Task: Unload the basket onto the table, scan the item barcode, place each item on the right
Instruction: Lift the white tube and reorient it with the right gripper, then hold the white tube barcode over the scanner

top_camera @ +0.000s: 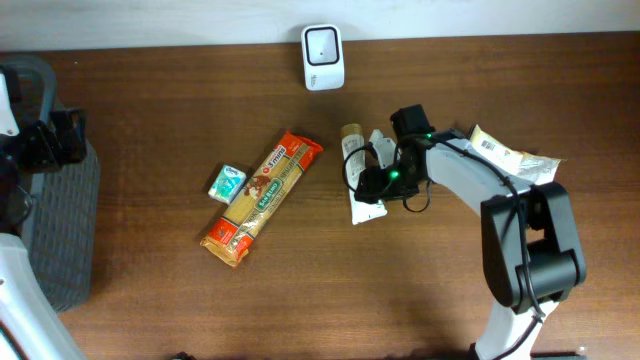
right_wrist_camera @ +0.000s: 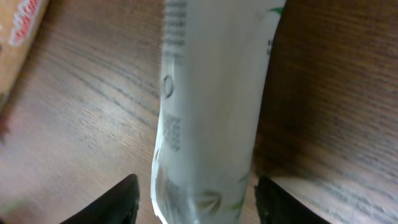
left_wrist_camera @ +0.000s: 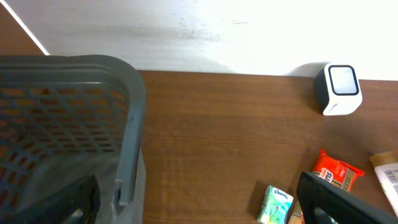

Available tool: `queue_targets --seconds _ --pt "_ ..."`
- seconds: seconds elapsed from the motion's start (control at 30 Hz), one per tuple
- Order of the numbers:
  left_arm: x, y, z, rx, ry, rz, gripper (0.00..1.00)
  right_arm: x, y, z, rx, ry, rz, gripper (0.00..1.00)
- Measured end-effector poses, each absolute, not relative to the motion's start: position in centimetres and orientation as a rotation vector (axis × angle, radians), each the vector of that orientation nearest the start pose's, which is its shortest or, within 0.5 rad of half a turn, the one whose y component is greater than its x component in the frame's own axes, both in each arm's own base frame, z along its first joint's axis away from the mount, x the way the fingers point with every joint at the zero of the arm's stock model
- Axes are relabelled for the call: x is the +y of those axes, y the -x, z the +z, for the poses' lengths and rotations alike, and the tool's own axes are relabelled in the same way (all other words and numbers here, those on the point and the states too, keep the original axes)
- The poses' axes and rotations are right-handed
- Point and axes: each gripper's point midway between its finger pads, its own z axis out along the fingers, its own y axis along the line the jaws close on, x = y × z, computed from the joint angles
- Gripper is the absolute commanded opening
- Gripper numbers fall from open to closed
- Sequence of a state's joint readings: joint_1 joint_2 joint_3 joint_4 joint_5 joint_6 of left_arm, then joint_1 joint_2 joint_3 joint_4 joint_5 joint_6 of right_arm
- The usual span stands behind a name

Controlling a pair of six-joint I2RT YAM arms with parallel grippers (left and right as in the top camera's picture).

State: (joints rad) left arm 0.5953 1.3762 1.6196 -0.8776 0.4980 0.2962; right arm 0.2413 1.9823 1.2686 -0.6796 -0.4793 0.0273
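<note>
Looking at the white tube (top_camera: 366, 207) lying flat on the table (top_camera: 150, 300), just right of the orange packet (top_camera: 262, 198) and well short of the scanner (top_camera: 322, 57) at the back edge. Straddled by the right gripper (top_camera: 372, 180), jaws apart, not quite pinching it. Left gripper (left_wrist_camera: 199, 211) parked over by the grey basket (left_wrist_camera: 62, 112), jaws wide apart too.
</note>
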Motion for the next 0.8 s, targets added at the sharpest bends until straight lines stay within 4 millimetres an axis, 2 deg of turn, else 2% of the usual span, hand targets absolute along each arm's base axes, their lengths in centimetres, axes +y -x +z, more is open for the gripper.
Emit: queue_targets --seconds 0.1,0.17,0.2,0.33,0.43,0.47,0.53,0.57,0.63,0.73,0.8 --pt "14.1 -35.5 35.6 2.118 0.046 -0.024 0.99 17.6 -36.6 1.3 2.885 0.365 0.859 0.51" --pt "14.1 -35.5 35.6 2.118 0.046 -0.024 0.99 18.0 -36.7 1.2 2.885 0.364 0.891 0.27" --pt "14.1 -35.5 35.7 2.118 0.046 -0.024 0.99 17.9 -36.6 1.0 2.895 0.356 0.887 0.06" --pt "14.1 -35.5 35.6 2.118 0.046 -0.024 0.99 17.7 -36.5 1.6 2.900 0.294 0.972 0.04" --pt "14.1 -35.5 35.6 2.118 0.046 -0.024 0.99 15.8 -37.1 2.1 2.888 0.200 1.029 0.04" --pt "14.1 -35.5 35.6 2.118 0.046 -0.024 0.99 15.4 -36.6 3.4 2.896 0.198 1.061 0.04" --pt "14.1 -35.5 35.7 2.118 0.046 -0.024 0.99 16.0 -37.6 12.1 2.707 0.321 1.104 0.04" --pt "14.1 -35.5 35.7 2.118 0.046 -0.024 0.99 16.3 -37.5 16.4 2.618 0.374 1.109 0.04" --pt "14.1 -35.5 35.6 2.118 0.046 -0.024 0.99 16.9 -36.7 21.1 2.510 0.441 1.134 0.04" --pt "14.1 -35.5 35.6 2.118 0.046 -0.024 0.99 18.6 -35.7 21.7 2.495 0.503 1.177 0.04" --pt "14.1 -35.5 35.6 2.118 0.046 -0.024 0.99 19.9 -36.0 22.7 2.502 0.532 1.097 0.04"
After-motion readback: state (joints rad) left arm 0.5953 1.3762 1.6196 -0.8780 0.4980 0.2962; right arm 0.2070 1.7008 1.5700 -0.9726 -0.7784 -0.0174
